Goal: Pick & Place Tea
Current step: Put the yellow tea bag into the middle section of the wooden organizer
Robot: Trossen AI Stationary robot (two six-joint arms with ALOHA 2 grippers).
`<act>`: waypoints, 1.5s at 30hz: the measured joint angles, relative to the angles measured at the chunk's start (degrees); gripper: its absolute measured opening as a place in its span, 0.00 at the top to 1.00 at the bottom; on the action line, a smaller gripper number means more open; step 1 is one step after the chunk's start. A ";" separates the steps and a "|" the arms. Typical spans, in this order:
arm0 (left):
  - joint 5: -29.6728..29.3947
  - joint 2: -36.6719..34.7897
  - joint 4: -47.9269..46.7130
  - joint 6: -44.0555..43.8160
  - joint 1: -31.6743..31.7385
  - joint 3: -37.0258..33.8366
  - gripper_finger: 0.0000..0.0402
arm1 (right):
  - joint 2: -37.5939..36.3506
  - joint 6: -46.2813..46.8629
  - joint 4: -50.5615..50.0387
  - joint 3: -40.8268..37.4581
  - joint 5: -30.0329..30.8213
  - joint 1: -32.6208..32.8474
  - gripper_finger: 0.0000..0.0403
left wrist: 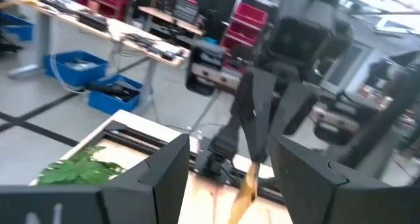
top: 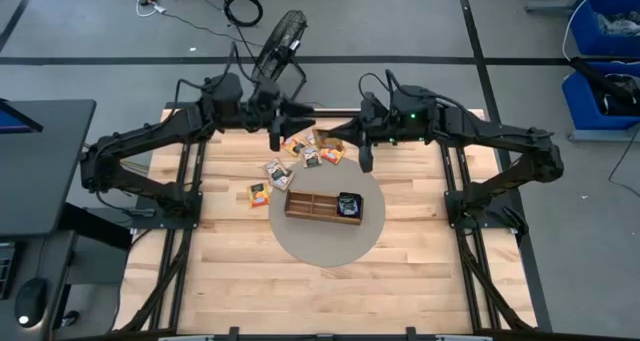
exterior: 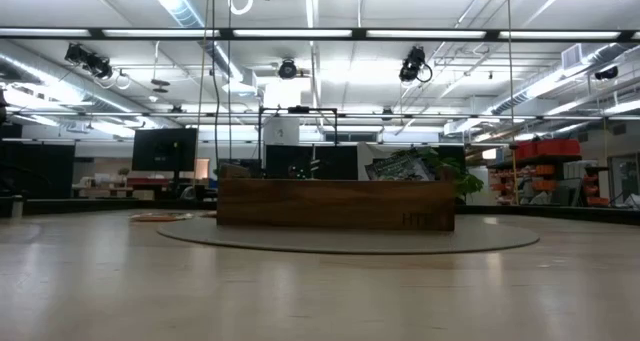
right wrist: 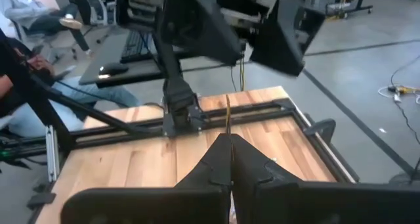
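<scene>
Here the right tool (right wrist: 230,140) is pressed closed on an orange packet (left wrist: 247,184), thin and flat, which hangs on its edge from the fingertips, above the far part of the bench (top: 420,271). The left tool (top: 274,139) is facing it from nearby, also above the far edge. Its two dark fingers (left wrist: 167,168) stand partly open, with nothing between them.

Below and between the two tools, several loose packets (top: 300,146) lie flat on the bench. They are small squares, mostly orange and yellow, some overlapping. Two more lie apart from this group, nearer to the tray's left end.

The tray (top: 300,203) is long, of brown wood, with three compartments. The right compartment holds a black packet (top: 348,205), and the other two show bare wood. The tray stands on a round grey mat (top: 325,246), smooth and thin, in the middle of the bench. The bench is made of pale wooden planks.
</scene>
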 joint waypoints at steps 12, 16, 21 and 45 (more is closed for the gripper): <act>2.93 1.92 -0.79 4.53 -1.80 0.02 0.46 | 0.00 1.72 1.75 0.00 -1.98 -0.13 1.00; 2.91 2.02 -1.19 5.17 -1.89 0.02 0.46 | 0.00 1.73 2.38 0.00 -1.59 -0.15 1.00; 2.75 2.48 -1.50 6.07 -1.85 0.00 0.49 | 0.00 2.20 2.19 0.00 -1.59 -0.15 1.00; 0.92 2.35 -5.27 15.73 -3.13 0.11 0.99 | 0.11 3.04 0.26 0.00 -1.57 -1.22 0.97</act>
